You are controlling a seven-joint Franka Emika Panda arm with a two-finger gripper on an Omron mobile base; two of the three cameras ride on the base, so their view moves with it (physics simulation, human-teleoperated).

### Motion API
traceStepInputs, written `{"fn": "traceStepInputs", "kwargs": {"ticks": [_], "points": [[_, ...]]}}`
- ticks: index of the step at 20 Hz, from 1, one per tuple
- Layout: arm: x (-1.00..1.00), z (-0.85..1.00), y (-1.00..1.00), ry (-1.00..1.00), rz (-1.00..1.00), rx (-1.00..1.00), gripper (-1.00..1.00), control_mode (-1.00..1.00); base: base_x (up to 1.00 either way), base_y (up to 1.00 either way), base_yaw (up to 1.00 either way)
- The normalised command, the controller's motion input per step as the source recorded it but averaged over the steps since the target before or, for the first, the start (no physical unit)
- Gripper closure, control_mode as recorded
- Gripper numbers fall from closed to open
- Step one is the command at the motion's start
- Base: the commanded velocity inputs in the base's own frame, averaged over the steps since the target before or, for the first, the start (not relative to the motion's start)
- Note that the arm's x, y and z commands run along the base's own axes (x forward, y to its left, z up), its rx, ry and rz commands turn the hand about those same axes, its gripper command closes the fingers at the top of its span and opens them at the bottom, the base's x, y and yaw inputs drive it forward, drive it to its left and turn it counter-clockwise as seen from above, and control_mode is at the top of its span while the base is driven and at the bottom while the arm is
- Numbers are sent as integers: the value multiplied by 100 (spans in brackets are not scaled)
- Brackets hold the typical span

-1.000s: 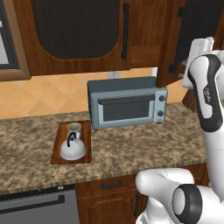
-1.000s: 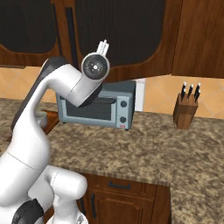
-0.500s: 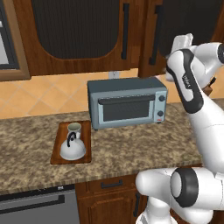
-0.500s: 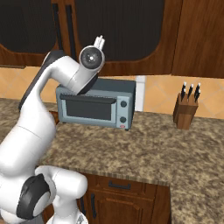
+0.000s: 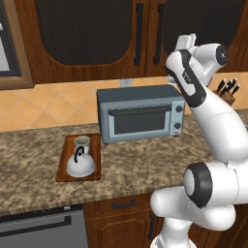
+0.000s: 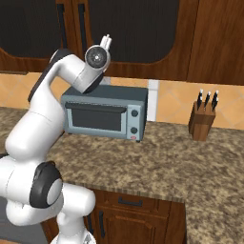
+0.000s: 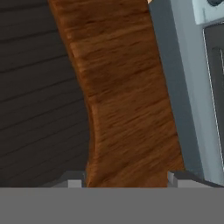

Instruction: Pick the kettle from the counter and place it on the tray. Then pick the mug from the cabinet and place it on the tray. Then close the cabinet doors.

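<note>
No text, label, brand, number or sign can be read in any of the views. The front panel of the grey-blue metal toaster oven, with its small dark knobs and one red spot at the lower right corner, bears no legible marking. The dark reddish-brown wooden cabinet doors and the brown wooden knife block are likewise bare of writing.

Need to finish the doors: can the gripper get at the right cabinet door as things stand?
Probably yes: the gripper is raised right at the cabinet door, above the toaster oven, nothing between.
</note>
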Motion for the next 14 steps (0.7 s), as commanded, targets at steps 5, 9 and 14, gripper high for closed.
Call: {"fn": "traceStepInputs", "kwargs": {"ticks": [5,9,14], "points": [[63,5,44,0,0,0,-100,-100,0,0,0],[9,-1,38,0,0,0,-100,-100,0,0,0],[-10,-17,39,-5,0,0,-100,-100,0,0,0]]}}
